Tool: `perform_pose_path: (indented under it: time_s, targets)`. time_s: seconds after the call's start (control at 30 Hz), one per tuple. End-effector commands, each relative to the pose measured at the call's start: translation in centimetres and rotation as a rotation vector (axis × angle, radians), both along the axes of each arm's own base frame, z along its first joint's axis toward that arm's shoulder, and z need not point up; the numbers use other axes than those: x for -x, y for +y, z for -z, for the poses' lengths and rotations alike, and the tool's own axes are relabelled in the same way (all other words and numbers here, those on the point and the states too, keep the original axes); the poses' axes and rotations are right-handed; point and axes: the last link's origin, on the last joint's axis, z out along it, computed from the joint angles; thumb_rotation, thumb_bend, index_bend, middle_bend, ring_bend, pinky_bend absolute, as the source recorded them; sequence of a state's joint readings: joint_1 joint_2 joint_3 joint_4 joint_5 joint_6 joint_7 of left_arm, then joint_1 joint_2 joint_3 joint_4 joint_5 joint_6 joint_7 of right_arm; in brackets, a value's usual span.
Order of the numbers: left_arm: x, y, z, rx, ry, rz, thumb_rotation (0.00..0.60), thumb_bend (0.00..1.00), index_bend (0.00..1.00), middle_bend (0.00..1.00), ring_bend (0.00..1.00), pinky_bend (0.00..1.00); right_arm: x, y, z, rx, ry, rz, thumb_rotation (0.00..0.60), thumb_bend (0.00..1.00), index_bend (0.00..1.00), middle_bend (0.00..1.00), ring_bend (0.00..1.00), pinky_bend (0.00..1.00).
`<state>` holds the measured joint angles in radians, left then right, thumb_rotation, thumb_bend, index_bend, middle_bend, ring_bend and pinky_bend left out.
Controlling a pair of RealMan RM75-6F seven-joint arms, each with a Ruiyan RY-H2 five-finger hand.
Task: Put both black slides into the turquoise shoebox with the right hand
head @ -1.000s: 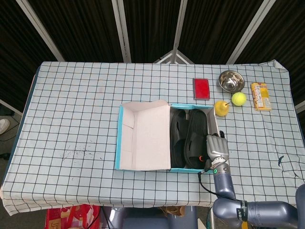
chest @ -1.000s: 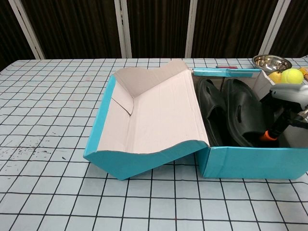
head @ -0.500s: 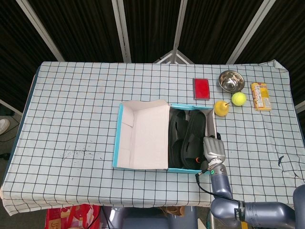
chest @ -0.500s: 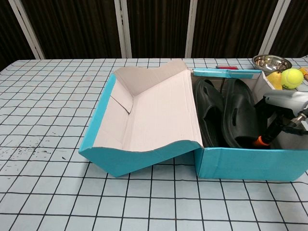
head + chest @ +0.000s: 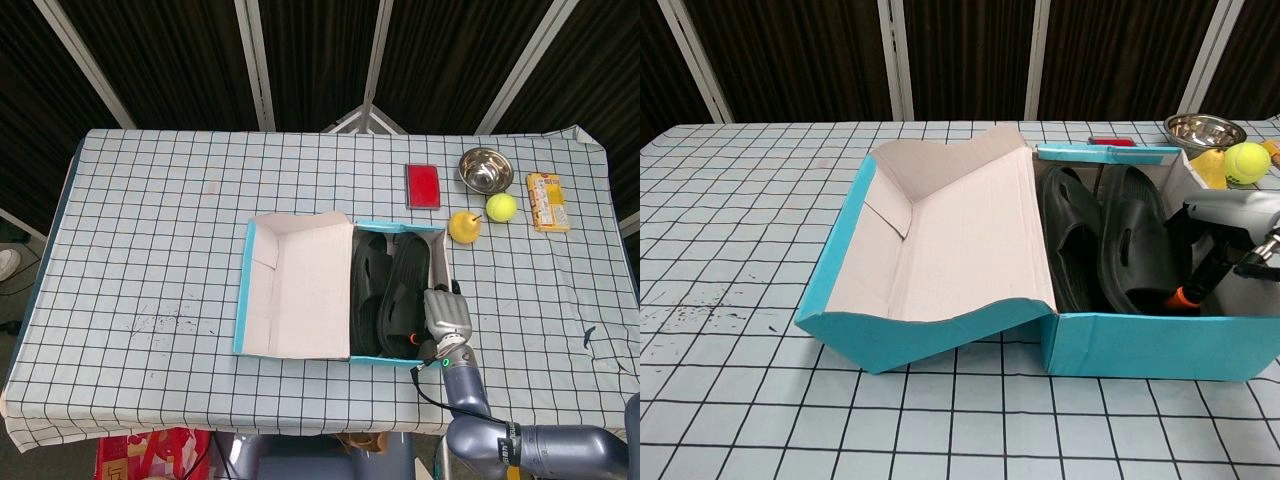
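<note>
Right hand: the right hand (image 5: 447, 312) is seen at the near right corner of the turquoise shoebox (image 5: 1140, 345), reaching in over its right wall; whether its fingers are apart or closed on anything cannot be told, since they are hidden behind the wall and the slides.
Left hand: none is shown in either view.
Black slides: both black slides (image 5: 390, 288) are seen inside the box, lying soles down side by side, somewhat tilted, just to the left of the hand; the nearer one (image 5: 1138, 245) appears to be touching or almost touching it, the farther one (image 5: 1072, 235) lies beyond, against the raised lid.
Shoebox: the box lies open on the desk (image 5: 150, 230), its lid (image 5: 950, 235) folded out on the far side from the hand.
Handling, as judged: the slides are taken to be light, moulded foam or rubber, flexible and springy but not fragile; a matte surface that should not slip is assumed.
Hold, as judged: the strap band or the sole edge would be the best place for a pinch.
Task state, as judged: both slides appear to be already in the box, though not lying quite flat.
Other things: a yellow pear-like fruit (image 5: 463, 226) and a tennis ball (image 5: 501, 207) lie beyond the hand, well apart from it.
</note>
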<state>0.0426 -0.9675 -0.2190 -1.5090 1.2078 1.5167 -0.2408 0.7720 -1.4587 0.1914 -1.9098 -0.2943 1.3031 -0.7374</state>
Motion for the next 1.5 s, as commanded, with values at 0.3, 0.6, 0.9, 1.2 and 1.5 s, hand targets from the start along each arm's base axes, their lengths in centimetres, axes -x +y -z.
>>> perform_pose_path:
  time_s: [0.3,0.6,0.9,1.2,1.5]
  targets:
    - [0.0,0.0,0.0,0.0,-0.003,0.0,0.6,0.81,0.23,0.09,0.06,0.14,-0.9,0.0,-0.8,-0.052,-0.015,-0.017,0.6,0.08,0.04,0.09,0.03,0.0]
    - [0.1,-0.1,-0.1,-0.003,-0.008,0.001,0.6,0.81,0.23,0.09,0.06,0.14,-1.4,-0.2,-1.7,-0.045,-0.009,-0.019,0.6,0.07,0.0,0.05,0.02,0.0]
    - [0.0,0.0,0.0,0.002,-0.008,0.001,0.6,0.81,0.23,0.09,0.06,0.14,-1.6,-0.3,-2.6,-0.071,-0.004,-0.008,0.6,0.07,0.0,0.02,0.02,0.0]
    - [0.0,0.0,0.0,0.005,-0.01,0.001,0.6,0.81,0.23,0.09,0.06,0.14,-2.6,-0.5,-3.9,-0.077,-0.003,-0.029,0.6,0.07,0.0,0.01,0.02,0.0]
    - [-0.1,-0.1,0.0,0.006,-0.014,0.003,0.6,0.81,0.23,0.09,0.06,0.14,-3.3,-0.5,-5.4,-0.09,0.006,-0.023,0.6,0.07,0.0,0.01,0.02,0.0]
